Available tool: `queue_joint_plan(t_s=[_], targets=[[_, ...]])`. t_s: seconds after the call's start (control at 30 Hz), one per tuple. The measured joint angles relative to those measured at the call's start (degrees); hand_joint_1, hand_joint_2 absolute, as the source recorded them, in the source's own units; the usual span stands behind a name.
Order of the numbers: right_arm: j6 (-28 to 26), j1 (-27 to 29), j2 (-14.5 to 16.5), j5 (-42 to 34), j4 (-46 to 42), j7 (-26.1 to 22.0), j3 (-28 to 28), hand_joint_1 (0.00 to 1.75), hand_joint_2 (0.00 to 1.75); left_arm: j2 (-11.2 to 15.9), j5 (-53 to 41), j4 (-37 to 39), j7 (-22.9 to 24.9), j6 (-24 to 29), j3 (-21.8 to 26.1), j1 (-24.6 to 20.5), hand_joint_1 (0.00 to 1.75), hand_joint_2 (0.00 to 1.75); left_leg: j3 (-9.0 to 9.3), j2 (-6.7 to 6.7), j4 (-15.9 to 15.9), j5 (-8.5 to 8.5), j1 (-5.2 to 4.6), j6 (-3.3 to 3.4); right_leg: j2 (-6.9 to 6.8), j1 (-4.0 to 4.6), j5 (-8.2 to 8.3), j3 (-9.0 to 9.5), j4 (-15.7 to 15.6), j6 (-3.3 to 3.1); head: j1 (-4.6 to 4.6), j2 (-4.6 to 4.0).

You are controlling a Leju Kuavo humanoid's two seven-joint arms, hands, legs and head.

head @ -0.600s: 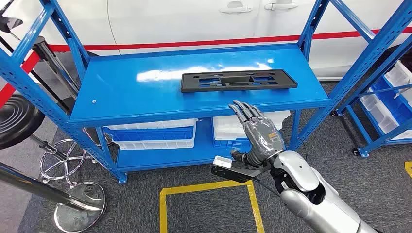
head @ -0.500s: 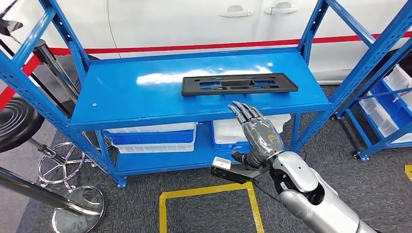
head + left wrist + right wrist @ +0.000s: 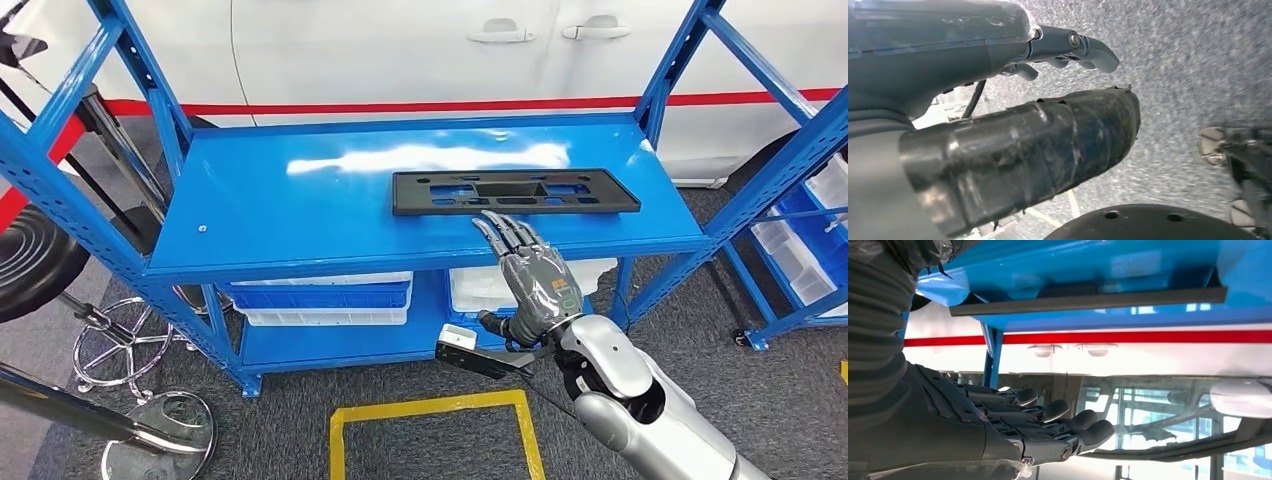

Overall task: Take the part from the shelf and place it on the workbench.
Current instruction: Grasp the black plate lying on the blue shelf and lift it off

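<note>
The part (image 3: 515,191), a flat black plastic panel with cut-out slots, lies flat on the top level of the blue shelf (image 3: 300,210), toward its right half and near the front edge. Nearest the robot, a yellow taped square (image 3: 432,440) marks the grey carpet. Above it the right hand (image 3: 530,275) is raised in front of the shelf edge, holding nothing, with its fingers stretched out and slightly apart; the fingertips reach just short of the part's near edge, and whether they touch it cannot be told. In the right wrist view the same hand (image 3: 1013,425) shows its fingers extended side by side. The left hand (image 3: 1048,100) hangs over the carpet with nothing in it, fingers loosely bent. On the shelf's lower level sit blue and white bins (image 3: 325,297). Behind the shelf stands a white car (image 3: 450,50) with a red barrier belt in front of it.
</note>
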Motion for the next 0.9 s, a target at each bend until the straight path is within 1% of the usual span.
queue_joint_plan(t_s=[0.03,0.07,0.1,0.17,0.2,0.23,0.27,0.3,0.33,0.37,0.4,0.47,0.5,0.53,0.6,0.63,0.67,0.7,0.73,0.8,0.83,0.87,0.9], targets=[[-0.03,-0.01,-0.01,0.0,0.08,-0.01,-0.06,0.0,1.75,-0.07,0.0,0.0,-0.01,0.0,-0.08,-0.07,0.0,0.0,0.18,0.01,-0.27,-0.23,0.02,-0.3,-0.02,0.29,0.46,0.55,-1.8,-0.45,0.01,0.0],[-0.06,0.0,-0.01,0.01,0.16,-0.01,-0.11,0.0,1.75,-0.13,-0.01,0.0,-0.01,0.0,-0.14,-0.15,0.0,0.0,0.38,0.03,-0.32,-0.21,0.01,-0.65,-0.01,0.51,0.11,0.74,-2.56,-0.84,0.04,0.0],[-0.08,0.0,-0.02,0.02,0.23,-0.02,-0.15,0.0,1.75,-0.15,-0.01,0.0,-0.01,-0.02,-0.19,-0.26,0.0,0.0,0.62,0.05,-0.41,-0.17,-0.06,-1.06,0.09,0.55,0.09,1.24,-3.34,-1.2,0.08,0.0],[-0.14,0.04,-0.02,0.04,0.31,-0.03,-0.19,0.0,1.75,-0.14,0.02,0.0,-0.02,-0.05,-0.26,-0.32,0.0,0.0,1.15,0.1,0.51,-0.68,-0.15,-1.63,0.21,0.2,0.28,2.88,-4.46,-1.74,0.04,0.0],[-0.23,0.02,-0.02,0.04,0.33,-0.04,-0.2,0.0,1.75,-0.12,0.06,0.0,-0.02,-0.07,-0.29,-0.33,0.0,0.0,0.69,0.1,1.95,-1.57,-0.15,-1.77,0.21,0.0,0.17,3.77,-4.81,-1.99,-0.02,0.0],[-0.38,0.02,0.0,0.04,0.36,-0.04,-0.21,0.0,1.75,-0.11,0.14,0.0,-0.02,-0.07,-0.34,-0.35,0.0,0.0,-0.61,0.1,4.49,-2.94,-0.09,-1.85,0.18,-0.09,-0.04,4.37,-5.06,-2.21,-0.06,0.0],[-0.62,0.09,0.03,0.13,0.42,-0.04,-0.22,0.0,1.75,-0.11,0.24,0.0,-0.02,-0.07,-0.44,-0.37,0.0,0.0,-2.63,0.1,7.9,-4.51,-0.06,-1.97,0.15,-0.05,-0.36,4.71,-5.08,-2.41,-0.13,0.0],[-0.92,0.27,0.06,0.43,0.54,-0.04,-0.23,0.0,1.75,-0.11,0.44,0.0,-0.03,-0.07,-0.61,-0.4,0.0,0.0,-5.04,0.1,11.44,-5.87,-0.01,-2.15,0.15,0.0,-0.72,4.92,-5.0,-2.52,-0.14,0.0],[-1.26,0.53,0.11,0.93,0.71,-0.09,-0.23,0.0,1.75,-0.12,0.67,0.0,-0.04,-0.07,-0.85,-0.43,0.0,0.0,-7.08,0.11,14.0,-6.48,0.02,-2.33,0.15,0.05,-1.11,5.15,-4.87,-2.53,-0.14,0.0],[-1.67,0.83,0.18,1.65,0.92,-0.22,-0.24,0.0,1.75,-0.13,0.95,0.0,-0.05,-0.07,-1.16,-0.44,0.0,0.0,-8.3,0.11,14.77,-5.89,0.02,-2.47,0.2,0.08,-1.56,5.51,-4.74,-2.49,-0.15,0.0],[-2.1,1.11,0.24,2.41,1.16,-0.39,-0.26,0.0,1.75,-0.13,1.23,0.0,-0.06,-0.08,-1.49,-0.44,0.0,0.0,-8.42,0.12,13.44,-4.03,0.02,-2.53,0.27,0.09,-2.06,6.03,-4.62,-2.41,-0.15,0.0],[-2.91,1.67,0.31,3.6,1.76,-0.83,-0.37,0.0,1.75,-0.1,1.67,0.01,-0.04,-0.09,-2.18,-0.31,0.0,0.0,-6.42,0.11,6.74,1.34,-0.04,-2.2,0.37,0.08,-3.14,7.23,-4.47,-2.12,-0.13,0.0],[-3.25,1.94,0.31,3.93,2.15,-0.95,-0.44,0.0,1.75,-0.07,1.83,0.03,-0.03,-0.1,-2.5,-0.22,0.0,0.0,-5.55,0.11,3.61,2.48,-0.2,-1.97,0.41,0.1,-3.6,7.64,-4.38,-1.89,-0.12,0.0],[-3.49,2.22,0.31,4.12,2.54,-1.02,-0.54,0.0,1.75,-0.04,1.95,0.04,-0.03,-0.12,-2.8,-0.2,0.0,0.0,-4.93,0.1,1.63,3.22,-0.37,-1.57,0.41,0.13,-3.99,7.83,-4.3,-1.57,-0.13,0.0],[-3.91,2.93,0.34,4.18,3.29,-0.84,-0.82,0.0,1.75,0.01,2.05,0.07,-0.02,-0.15,-3.28,-0.24,0.0,0.0,-4.59,0.09,0.39,2.86,-0.62,-0.76,0.38,0.27,-4.3,8.09,-4.07,-0.85,-0.11,0.0],[-4.08,3.31,0.37,4.12,3.57,-0.67,-1.09,0.0,1.75,-0.01,2.08,0.07,-0.02,-0.15,-3.51,-0.34,0.0,0.0,-4.1,0.07,0.15,3.39,-0.46,-0.29,0.34,0.34,-4.37,8.19,-3.89,-0.54,-0.11,0.0],[-4.38,3.72,0.41,4.07,3.91,-0.49,-1.52,0.0,1.75,-0.01,2.19,0.07,-0.01,-0.15,-3.77,-0.36,0.0,0.0,-3.52,0.08,-0.32,3.44,-0.29,0.03,0.31,0.35,-4.39,8.06,-3.1,-0.23,-0.05,0.0],[-4.73,4.0,0.44,4.03,4.29,-0.4,-2.08,0.0,1.75,0.01,2.35,0.07,-0.01,-0.13,-4.04,-0.41,0.0,0.0,-2.85,0.09,-0.79,3.45,-0.11,0.28,0.31,0.3,-4.69,7.26,-1.46,0.07,-0.01,0.0],[-5.09,4.25,0.46,4.01,4.75,-0.4,-2.69,0.0,1.75,0.03,2.52,0.07,0.01,-0.11,-4.28,-0.47,0.0,0.0,-2.28,0.1,-1.23,3.39,0.04,0.48,0.28,0.12,-5.47,5.67,1.31,0.42,0.03,0.0],[-5.66,4.85,0.51,4.01,5.79,-0.55,-3.7,0.0,1.75,0.08,2.89,0.07,0.1,-0.11,-4.61,-0.5,0.0,0.0,-1.63,0.1,-1.54,2.95,0.08,0.72,0.27,-0.39,-7.96,1.02,8.26,1.22,0.08,0.0],[-5.76,5.28,0.56,4.02,6.26,-0.66,-4.04,0.0,1.75,0.09,3.02,0.07,0.19,-0.14,-4.75,-0.54,0.0,0.0,-1.36,0.06,-1.53,2.64,0.09,0.74,0.26,-0.66,-8.78,-1.11,10.73,1.54,0.08,0.0],[-5.8,5.73,0.61,4.06,6.66,-0.8,-4.36,0.0,1.75,0.09,3.15,0.07,0.3,-0.17,-4.93,-0.58,0.0,0.0,-0.99,0.02,-1.51,2.28,0.11,0.7,0.25,-0.92,-8.49,-2.43,11.48,1.82,0.08,0.0],[-5.81,6.1,0.69,4.14,6.99,-0.93,-4.69,0.0,1.75,0.09,3.27,0.07,0.38,-0.2,-5.16,-0.6,0.0,0.0,-0.49,-0.02,-1.5,1.87,0.14,0.61,0.2,-1.13,-6.94,-2.73,10.28,1.98,0.08,0.0]])
